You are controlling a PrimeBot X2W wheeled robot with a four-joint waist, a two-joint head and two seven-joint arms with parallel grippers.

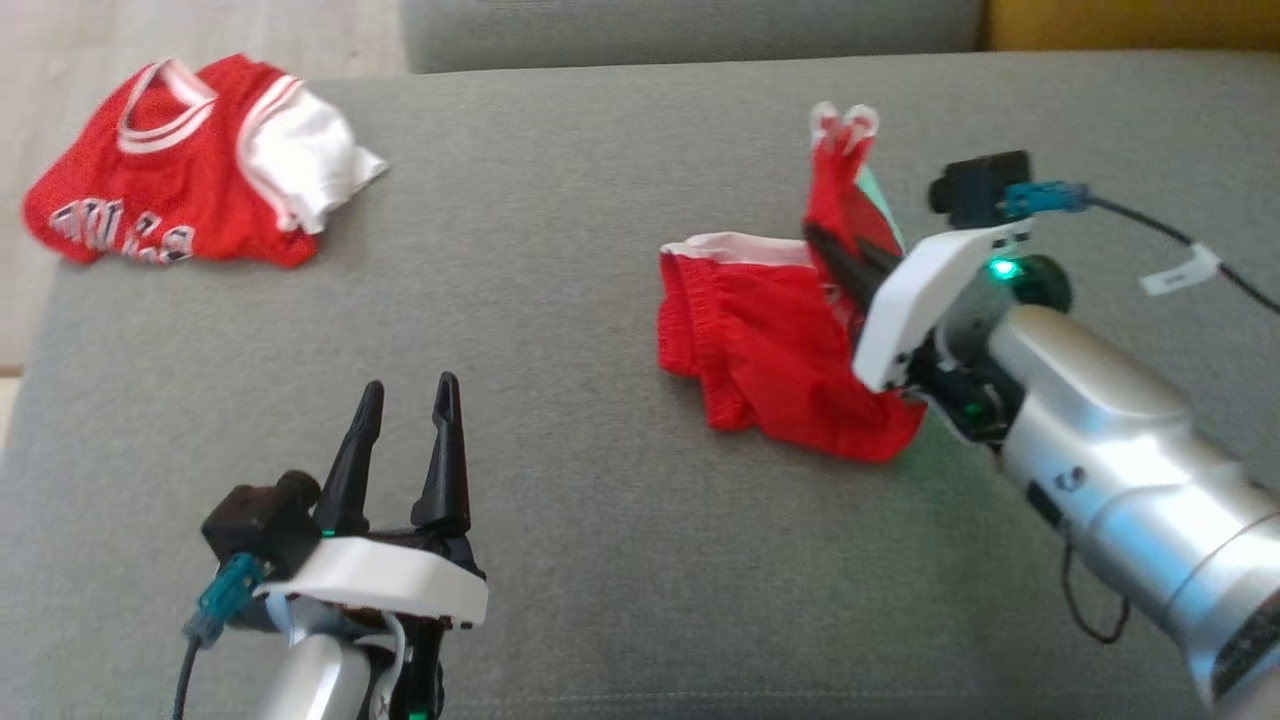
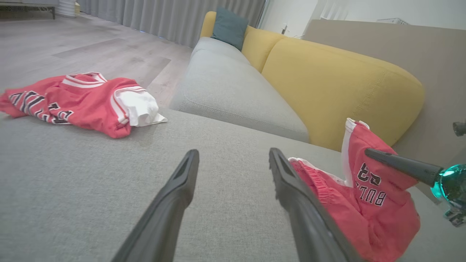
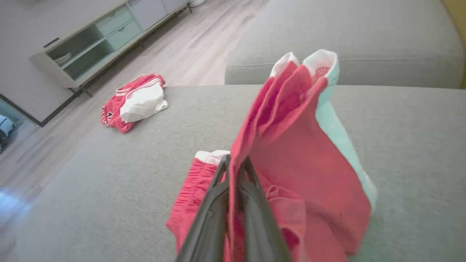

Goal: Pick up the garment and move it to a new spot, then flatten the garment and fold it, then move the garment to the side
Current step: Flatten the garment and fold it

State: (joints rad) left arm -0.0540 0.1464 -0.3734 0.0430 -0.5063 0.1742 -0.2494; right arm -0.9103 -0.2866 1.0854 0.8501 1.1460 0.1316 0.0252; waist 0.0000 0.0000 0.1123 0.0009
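The garment, a pair of red shorts [image 1: 760, 340] with white trim, is on the right half of the grey cushion [image 1: 600, 560]. One leg is pulled up into a peak while the waistband rests on the fabric. My right gripper [image 1: 812, 235] is shut on a fold of the shorts [image 3: 298, 145], fingers [image 3: 218, 203] pinching the cloth from the near right side. In the left wrist view the shorts [image 2: 367, 203] show black lettering. My left gripper [image 1: 410, 385] stands open over bare cushion at the lower left, holding nothing, its fingers [image 2: 174, 196] well apart.
A crumpled red and white jersey [image 1: 190, 170] lies at the cushion's far left corner, near the edge above the wooden floor [image 2: 91, 47]. A second grey seat [image 2: 229, 87] and a yellow backrest [image 2: 338, 83] lie beyond. A low cabinet [image 3: 83, 47] stands across the floor.
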